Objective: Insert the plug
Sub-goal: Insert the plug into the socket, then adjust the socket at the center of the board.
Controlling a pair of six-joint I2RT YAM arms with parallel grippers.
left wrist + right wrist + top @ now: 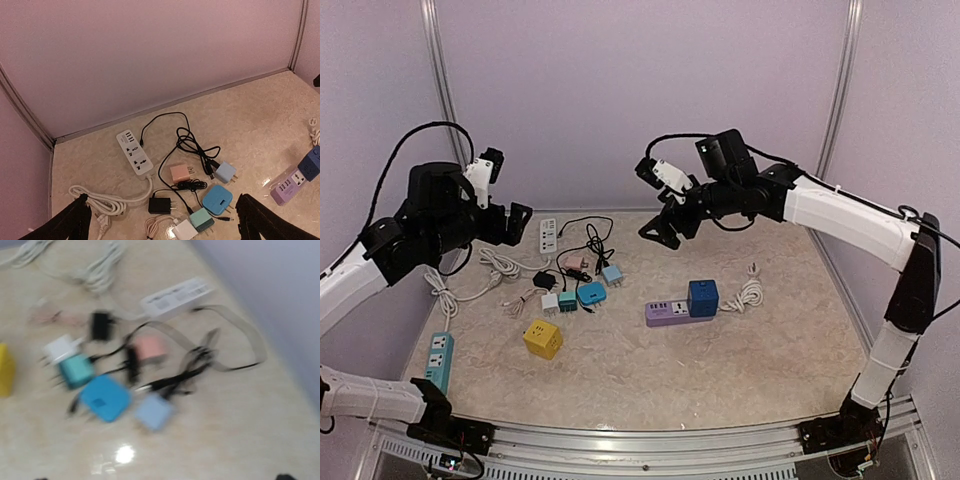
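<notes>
**A:** How do the grippers stand?

**B:** I see the left gripper [161, 200] spread wide and holding nothing, high over the left side of the table [720, 370]. The right gripper [662, 232] hangs over the far middle, jaws also apart and empty.

**A:** And the plug?

**B:** A dark blue cube plug [702, 297] sits on the right end of the purple power strip [665, 313], touching it. The loose ones lie clustered to its left, near the white power strip [135, 159]: pink plug [180, 173], pale blue plug [225, 172], blue plug [217, 199], teal plug [201, 219], white plug [185, 231] and black plug [160, 205]. My right wrist view is blurred
</notes>
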